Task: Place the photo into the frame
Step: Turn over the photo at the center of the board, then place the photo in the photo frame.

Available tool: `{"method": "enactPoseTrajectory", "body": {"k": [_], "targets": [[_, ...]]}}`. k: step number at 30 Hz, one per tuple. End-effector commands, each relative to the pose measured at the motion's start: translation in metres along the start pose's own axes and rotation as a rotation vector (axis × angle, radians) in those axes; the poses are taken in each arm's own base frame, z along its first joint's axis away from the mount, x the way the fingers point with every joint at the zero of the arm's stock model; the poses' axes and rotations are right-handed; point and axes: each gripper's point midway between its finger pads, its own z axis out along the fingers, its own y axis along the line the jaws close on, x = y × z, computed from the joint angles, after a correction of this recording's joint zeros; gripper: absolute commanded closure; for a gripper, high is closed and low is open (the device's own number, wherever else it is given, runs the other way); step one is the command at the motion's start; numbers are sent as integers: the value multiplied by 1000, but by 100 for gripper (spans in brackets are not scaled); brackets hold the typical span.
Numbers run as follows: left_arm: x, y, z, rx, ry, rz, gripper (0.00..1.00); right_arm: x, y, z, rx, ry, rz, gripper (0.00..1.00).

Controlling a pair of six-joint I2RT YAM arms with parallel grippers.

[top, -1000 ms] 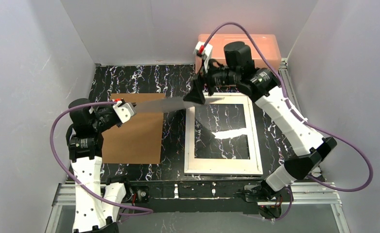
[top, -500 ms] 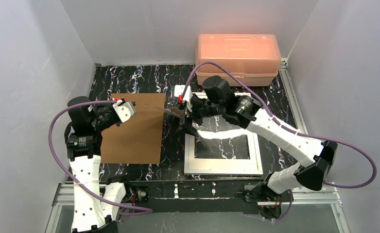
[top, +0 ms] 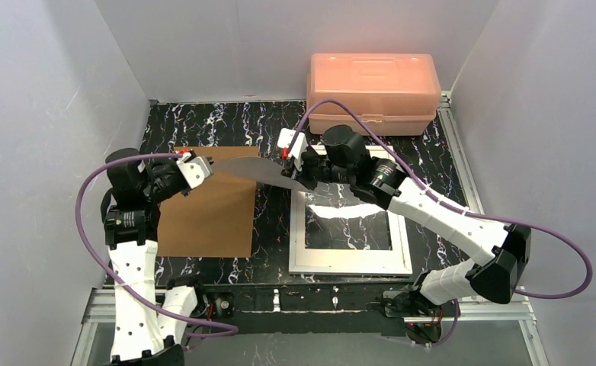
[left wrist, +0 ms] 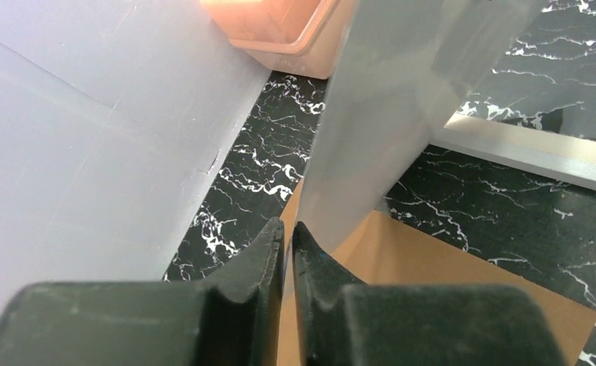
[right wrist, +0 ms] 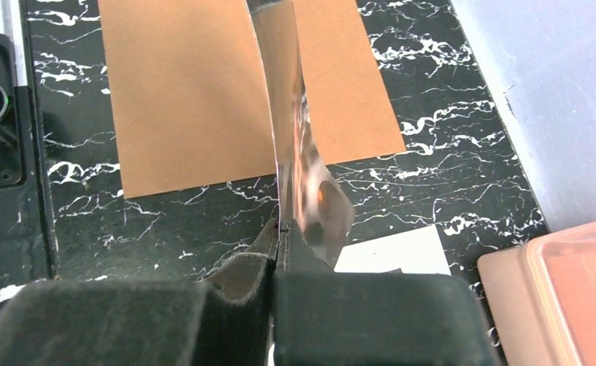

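Both pincers were shut on the photo point(top: 249, 168): the left pincer point(top: 206, 163) nipped one end, the right pincer point(top: 298, 180) the other. The print hung bowed between them, above the counter point(top: 272, 221). The frame point(top: 301, 255) lay flat well below the right pincer.

Risk: arms moving out of step would likely crease or tear the print, or its glossy edge might slip free.

The right wrist view showed the sheet edge-on, its curl plain. Only the top view showed most of the frame opening.
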Motion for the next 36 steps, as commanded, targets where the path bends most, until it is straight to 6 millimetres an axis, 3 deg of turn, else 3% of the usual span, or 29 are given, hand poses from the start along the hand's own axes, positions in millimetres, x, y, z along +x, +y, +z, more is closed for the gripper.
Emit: {"method": "enactPoseTrajectory", "body": {"k": [1, 4, 6, 8, 15, 18, 21, 25, 28, 32, 36], "targets": [[-14, 22, 1, -56, -25, -9, 74, -46, -16, -13, 79, -148, -20, 99], [-10, 39, 5, -108, -15, -61, 52, -66, -16, -21, 72, -195, 12, 99], [-7, 52, 6, -162, -2, -103, 19, -77, -15, -25, 61, -218, 50, 99], [-4, 68, 5, -245, 6, -130, 3, -87, -14, -29, 55, -228, 103, 99], [-1, 148, -28, -677, -9, -316, 2, -124, -22, -60, 8, -300, 369, 99], [17, 164, -40, -764, 34, -472, 2, -118, -46, -78, 33, -290, 500, 99], [39, 160, -40, -755, 105, -574, 1, -73, -77, -89, 114, -205, 673, 99], [61, 140, -30, -688, 153, -573, 2, 17, -99, -92, 183, -31, 952, 99], [71, 126, -23, -614, 188, -562, 2, 77, -109, -104, 273, 61, 1097, 99], [81, 103, -11, -497, 222, -594, 2, 127, -115, -122, 382, 163, 1153, 99], [92, 83, -3, -410, 244, -623, 2, 150, -116, -134, 463, 288, 1117, 99]]}}
